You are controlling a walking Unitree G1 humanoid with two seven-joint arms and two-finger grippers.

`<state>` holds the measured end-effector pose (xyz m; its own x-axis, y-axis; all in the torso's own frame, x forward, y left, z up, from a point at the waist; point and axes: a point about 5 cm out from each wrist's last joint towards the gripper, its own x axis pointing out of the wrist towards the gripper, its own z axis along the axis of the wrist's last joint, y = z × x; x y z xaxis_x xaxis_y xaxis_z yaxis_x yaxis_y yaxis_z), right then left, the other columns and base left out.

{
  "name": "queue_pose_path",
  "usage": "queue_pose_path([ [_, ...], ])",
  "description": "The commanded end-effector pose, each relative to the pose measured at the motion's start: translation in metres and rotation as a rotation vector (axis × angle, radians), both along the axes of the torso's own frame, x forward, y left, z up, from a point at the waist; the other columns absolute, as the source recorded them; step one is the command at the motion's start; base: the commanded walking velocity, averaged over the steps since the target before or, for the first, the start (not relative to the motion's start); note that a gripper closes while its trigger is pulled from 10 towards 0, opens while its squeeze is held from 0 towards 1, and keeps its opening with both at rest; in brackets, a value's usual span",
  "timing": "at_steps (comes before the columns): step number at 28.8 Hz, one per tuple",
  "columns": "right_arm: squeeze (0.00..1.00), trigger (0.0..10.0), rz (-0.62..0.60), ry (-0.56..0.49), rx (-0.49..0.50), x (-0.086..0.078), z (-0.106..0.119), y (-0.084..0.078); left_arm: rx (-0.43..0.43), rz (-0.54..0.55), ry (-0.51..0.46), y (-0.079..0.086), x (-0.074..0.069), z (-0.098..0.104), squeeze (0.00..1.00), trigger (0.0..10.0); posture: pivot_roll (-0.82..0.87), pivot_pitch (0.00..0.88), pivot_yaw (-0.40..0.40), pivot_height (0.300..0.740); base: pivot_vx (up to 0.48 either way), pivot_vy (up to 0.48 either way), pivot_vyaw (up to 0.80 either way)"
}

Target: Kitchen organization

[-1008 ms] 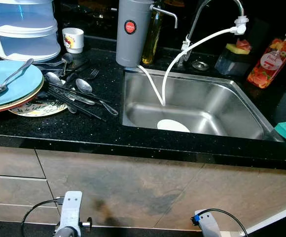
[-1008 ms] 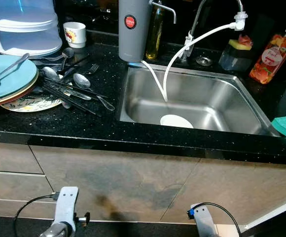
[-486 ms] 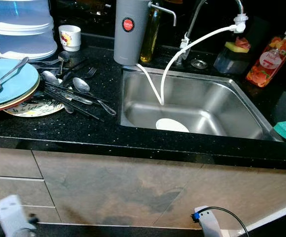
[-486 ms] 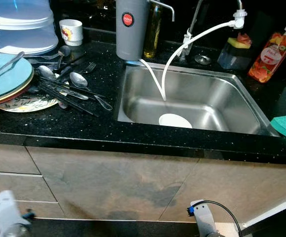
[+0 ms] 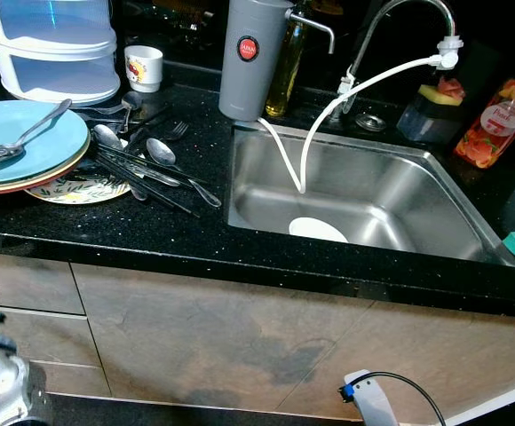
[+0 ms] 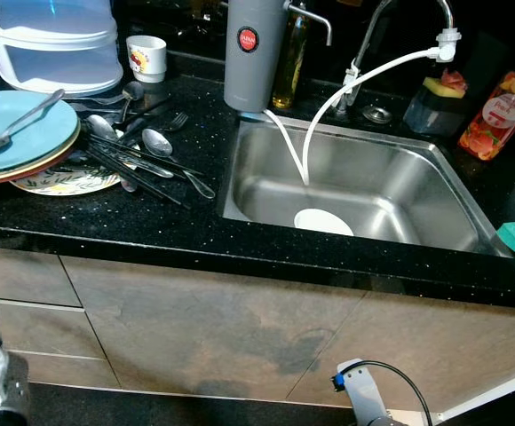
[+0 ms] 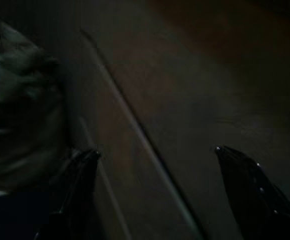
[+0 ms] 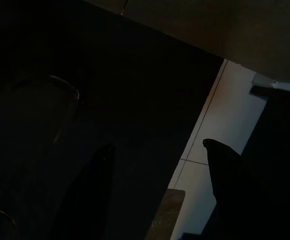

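Cutlery (image 5: 142,164) lies scattered on the black surface (image 5: 178,240) at my 11 o'clock, handles running toward the sink (image 5: 364,191); my left hand (image 7: 155,155), fingers spread wide and empty, hangs low by the cabinet, nearer than the right hand (image 8: 157,150), also wide. I count three stacked plates (image 5: 27,155), one white dish (image 5: 318,230) in the sink, two cups (image 5: 144,67); the overlapping cutlery I can't count.

Head stereo pair looks down at counter (image 5: 151,240) and sink (image 5: 364,191); left wrist camera faces dark lower cabinets, right one mostly the floor
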<state>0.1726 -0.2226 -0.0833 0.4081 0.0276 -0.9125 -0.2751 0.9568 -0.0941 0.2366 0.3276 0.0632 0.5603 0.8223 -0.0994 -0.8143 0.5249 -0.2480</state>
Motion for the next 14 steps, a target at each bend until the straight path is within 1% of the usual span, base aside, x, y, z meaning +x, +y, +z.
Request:
queue_pose_path([
  [1,0.00,10.0,0.004,0.008,-0.015,0.000,0.001,-0.004,-0.032,-0.156,-0.003,-0.020,0.011,-0.005,0.00,10.0,0.18,0.000,-0.145,0.740,0.000,0.000,0.00],
  [3,0.00,10.0,0.007,0.010,-0.016,0.000,0.001,-0.004,-0.043,-0.416,-0.041,-0.046,0.026,-0.002,0.00,10.0,0.18,0.000,-0.142,0.740,0.000,0.000,0.00],
  [4,0.00,10.0,0.007,0.011,-0.017,0.000,0.001,-0.004,-0.035,-0.568,-0.036,-0.064,0.031,0.000,0.00,10.0,0.18,0.000,-0.142,0.740,0.000,0.000,0.00],
  [5,0.00,10.0,0.007,0.011,-0.017,0.000,0.001,-0.004,-0.034,-0.659,-0.031,-0.075,0.033,0.000,0.00,10.0,0.17,0.000,-0.136,0.740,0.000,0.000,0.00],
  [6,0.00,10.0,0.007,0.011,-0.017,0.000,0.001,-0.004,-0.034,-0.659,-0.031,-0.075,0.033,0.000,0.00,10.0,0.17,0.000,-0.136,0.740,0.000,0.000,0.00],
  [8,0.00,10.0,0.008,0.012,-0.019,-0.001,0.001,-0.004,-0.060,-0.883,-0.043,-0.104,0.032,0.004,0.00,10.0,0.17,0.000,-0.137,0.740,0.000,0.000,0.00],
  [9,0.00,10.0,0.008,0.013,-0.020,-0.001,0.001,-0.004,-0.076,-0.954,-0.049,-0.113,0.031,0.005,0.00,10.0,0.17,0.000,-0.137,0.740,0.000,0.000,0.00],
  [11,0.00,10.0,0.013,0.015,-0.024,-0.001,0.001,-0.004,-0.113,-1.179,-0.036,-0.138,0.024,0.007,0.00,10.0,0.17,0.000,-0.137,0.740,0.000,0.000,0.00],
  [13,0.00,10.0,0.015,0.016,-0.026,-0.001,0.001,-0.004,-0.122,-1.342,0.006,-0.155,0.014,0.005,0.00,10.0,0.17,0.000,-0.137,0.740,0.000,0.000,0.00],
  [14,0.00,10.0,0.015,0.016,-0.026,-0.001,0.001,-0.004,-0.122,-1.342,0.006,-0.155,0.014,0.005,0.00,10.0,0.17,0.000,-0.137,0.740,0.000,0.000,0.00],
])
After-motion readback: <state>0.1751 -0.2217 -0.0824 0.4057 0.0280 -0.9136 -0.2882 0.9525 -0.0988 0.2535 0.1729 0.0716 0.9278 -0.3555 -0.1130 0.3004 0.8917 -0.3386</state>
